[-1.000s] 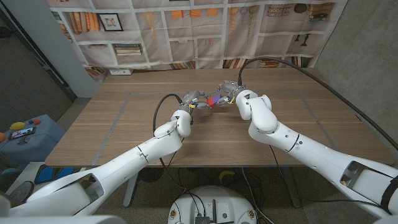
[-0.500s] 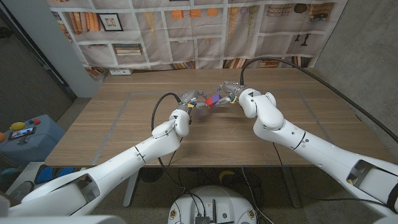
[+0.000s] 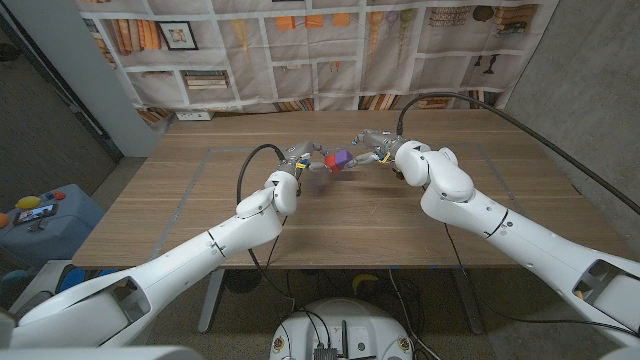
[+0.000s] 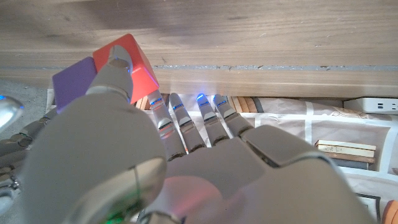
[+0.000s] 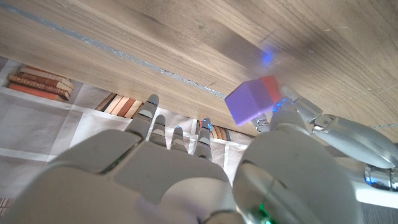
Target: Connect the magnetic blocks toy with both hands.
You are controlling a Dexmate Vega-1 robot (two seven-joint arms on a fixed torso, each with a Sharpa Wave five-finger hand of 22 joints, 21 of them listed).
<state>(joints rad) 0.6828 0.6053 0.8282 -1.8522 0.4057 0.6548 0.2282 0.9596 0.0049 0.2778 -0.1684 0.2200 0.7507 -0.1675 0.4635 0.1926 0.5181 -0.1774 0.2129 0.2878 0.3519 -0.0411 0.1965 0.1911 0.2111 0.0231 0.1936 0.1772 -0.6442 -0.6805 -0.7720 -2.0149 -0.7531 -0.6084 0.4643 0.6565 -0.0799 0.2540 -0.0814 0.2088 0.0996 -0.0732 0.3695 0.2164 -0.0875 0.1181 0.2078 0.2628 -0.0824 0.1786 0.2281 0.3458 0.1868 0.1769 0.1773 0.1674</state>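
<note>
Right robot hand (image 3: 372, 147) open, left robot hand (image 3: 305, 157) holds joined blocks (image 3: 335, 160)

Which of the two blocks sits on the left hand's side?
The red block, beside the left hand; the purple block joined to it faces the right hand.

The left hand (image 4: 186, 162) is filling the six o'clock half, its fingers (image 4: 186, 124) reaching toward twelve. Its thumb (image 4: 115, 74) is pressing on the red block (image 4: 134, 59) at ten o'clock. The purple block (image 4: 71, 81) is sitting joined to the red one's nine o'clock side. The table (image 4: 249, 37) is spanning twelve o'clock.
</note>
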